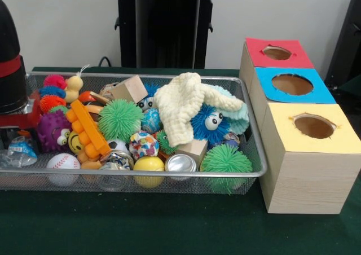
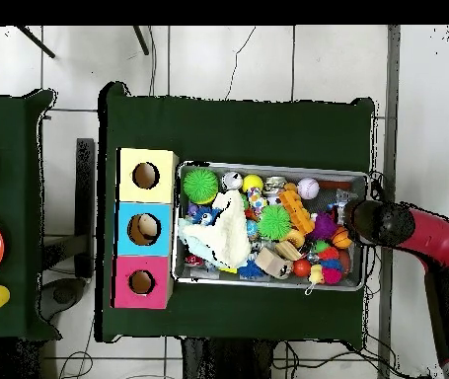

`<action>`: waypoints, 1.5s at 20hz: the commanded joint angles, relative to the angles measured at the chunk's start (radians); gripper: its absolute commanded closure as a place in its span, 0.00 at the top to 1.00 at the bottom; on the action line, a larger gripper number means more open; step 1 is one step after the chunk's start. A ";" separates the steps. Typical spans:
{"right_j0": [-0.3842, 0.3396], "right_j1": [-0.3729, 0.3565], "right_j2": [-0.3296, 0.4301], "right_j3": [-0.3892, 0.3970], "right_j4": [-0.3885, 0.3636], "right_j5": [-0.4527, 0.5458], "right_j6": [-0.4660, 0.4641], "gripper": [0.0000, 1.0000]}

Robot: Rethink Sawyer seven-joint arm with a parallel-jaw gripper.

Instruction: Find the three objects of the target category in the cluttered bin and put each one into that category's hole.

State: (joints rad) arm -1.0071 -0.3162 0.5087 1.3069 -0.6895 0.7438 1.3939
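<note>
Nearest the camera sits the wire bin [image 1: 248,173], its front wall backed by a white baseball [image 1: 62,163], a yellow ball [image 1: 149,165], a silver can [image 1: 181,163] and a green spiky ball [image 1: 225,159]. Just beside the bin stand three wooden boxes with a yellow hole [image 1: 313,126], a blue hole [image 1: 291,84] and a red hole [image 1: 277,53]. A cream cloth [image 1: 183,105] drapes over the bin's end nearest the boxes, covering part of a blue fuzzy toy [image 1: 210,122].

The arm [image 2: 420,235] hangs over the bin's end farthest from the boxes; its gripper [image 1: 14,132] is mostly hidden, so I cannot tell whether it is parted or closed. Which category is wanted is not shown.

The likely trouble: the cloth may snag and drag neighbours out, and round balls could roll from a pinch.
</note>
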 commanded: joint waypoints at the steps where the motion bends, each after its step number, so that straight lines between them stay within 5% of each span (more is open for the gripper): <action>1: 0.035 0.122 -0.007 -0.060 -0.103 -0.043 -0.189 0.00; 11: 0.057 0.075 -0.024 -0.045 -0.089 -0.010 -0.180 0.00; 22: 0.030 0.167 0.009 -0.080 -0.098 -0.073 -0.226 0.00; 23: 0.034 0.167 -0.005 -0.082 -0.086 -0.060 -0.190 1.00; 30: 0.019 0.166 0.002 -0.051 -0.071 -0.107 -0.147 1.00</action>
State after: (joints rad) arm -0.9836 -0.3161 0.4884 1.2923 -0.6887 0.7533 1.3939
